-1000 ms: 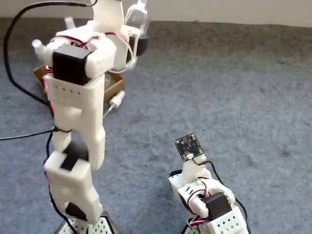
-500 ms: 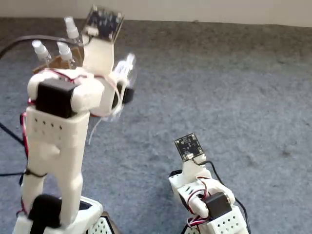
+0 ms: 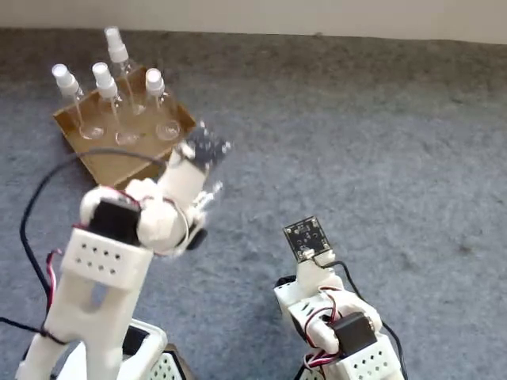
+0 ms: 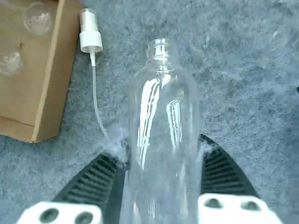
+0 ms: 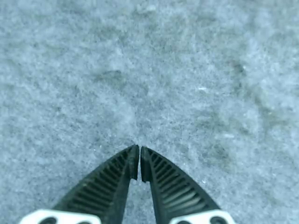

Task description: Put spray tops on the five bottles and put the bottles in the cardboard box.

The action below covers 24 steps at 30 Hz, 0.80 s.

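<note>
We see the left gripper (image 4: 161, 150) clamped on the uncapped bottle (image 4: 161, 102) over the carpet (image 4: 257, 70) — a loose spray top (image 4: 89, 38) lies just beside the cardboard box (image 4: 49, 79) — while the right gripper (image 5: 139, 156) has its fingers together.

Crowding the far side of the box (image 3: 119, 168) with four standing bottles (image 3: 103, 95), leaving its near side open; cluttering the carpet (image 3: 380, 142) just beside the box wall with a loose spray top (image 4: 90, 37); leaving wide carpet free toward the right arm's side

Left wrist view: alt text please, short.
A clear, uncapped bottle is held in the jaws of the left gripper over grey carpet. A loose spray top lies on the carpet beside the cardboard box.
</note>
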Each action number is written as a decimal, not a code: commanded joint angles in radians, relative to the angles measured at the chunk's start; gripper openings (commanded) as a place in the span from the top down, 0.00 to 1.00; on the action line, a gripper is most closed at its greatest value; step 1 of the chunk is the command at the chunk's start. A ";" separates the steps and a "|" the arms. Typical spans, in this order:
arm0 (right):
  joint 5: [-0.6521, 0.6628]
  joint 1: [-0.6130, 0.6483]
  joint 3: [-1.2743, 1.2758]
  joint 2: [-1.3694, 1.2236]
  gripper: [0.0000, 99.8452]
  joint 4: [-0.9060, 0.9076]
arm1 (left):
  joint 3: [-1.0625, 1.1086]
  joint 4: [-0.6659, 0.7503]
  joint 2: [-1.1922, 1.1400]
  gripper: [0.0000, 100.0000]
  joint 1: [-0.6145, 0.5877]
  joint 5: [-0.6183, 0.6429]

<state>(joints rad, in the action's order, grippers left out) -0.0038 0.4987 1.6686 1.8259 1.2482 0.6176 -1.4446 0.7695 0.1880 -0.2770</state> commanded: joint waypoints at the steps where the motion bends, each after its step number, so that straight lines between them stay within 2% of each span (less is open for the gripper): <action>1: 0.011 -0.013 0.140 0.013 0.99 0.002 | 0.282 0.224 0.151 0.96 0.012 -0.014; 5: 0.011 -0.013 0.140 0.013 0.99 0.002 | 0.509 0.439 0.240 0.96 -0.004 -0.014; 7: 0.011 -0.013 0.140 0.013 0.99 0.002 | 0.578 0.496 0.265 0.96 -0.025 -0.015; 15: 0.011 -0.013 0.140 0.013 0.99 0.002 | 0.668 0.503 0.278 0.96 -0.173 -0.238; 21: 0.011 -0.013 0.140 0.013 0.99 0.002 | 0.737 0.503 0.285 0.96 -0.176 -0.255; 24: 0.011 -0.013 0.140 0.013 0.99 0.002 | 0.763 0.503 0.285 0.90 -0.176 -0.255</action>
<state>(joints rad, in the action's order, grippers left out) -0.0038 0.4987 1.6686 1.8259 1.2482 1.3617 -0.9567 1.0380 0.0238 -0.5209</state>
